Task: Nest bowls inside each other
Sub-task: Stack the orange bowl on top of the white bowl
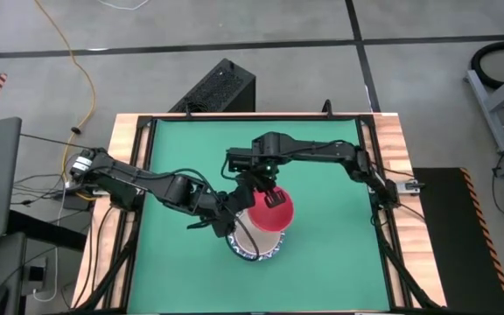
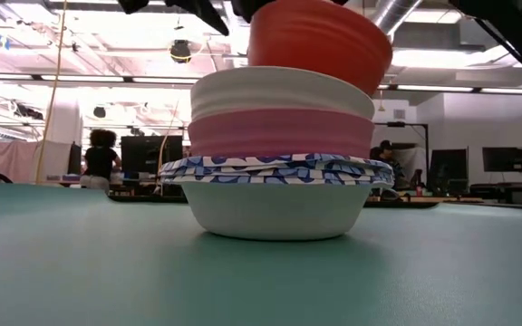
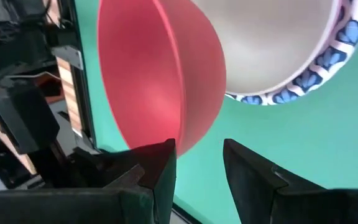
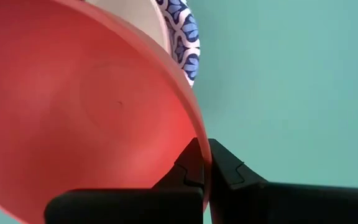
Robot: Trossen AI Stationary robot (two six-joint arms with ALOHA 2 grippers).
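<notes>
Pinching the red bowl's [image 4: 86, 118] rim, our right gripper [image 4: 204, 163] tilts it above the stack [image 2: 279, 177]; left gripper [image 3: 197, 165] waits parted beside.

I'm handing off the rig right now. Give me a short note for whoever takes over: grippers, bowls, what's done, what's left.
Right gripper: shut on the red bowl rim, holding it tilted atop the stack.
Left gripper: open, empty, beside the stack.
Stack at the mat's front centre: blue-rimmed bowls at the bottom, then pink bowl, cream bowl.
Done: all but the red one nested.
Left: seat the red bowl level, release.
</notes>
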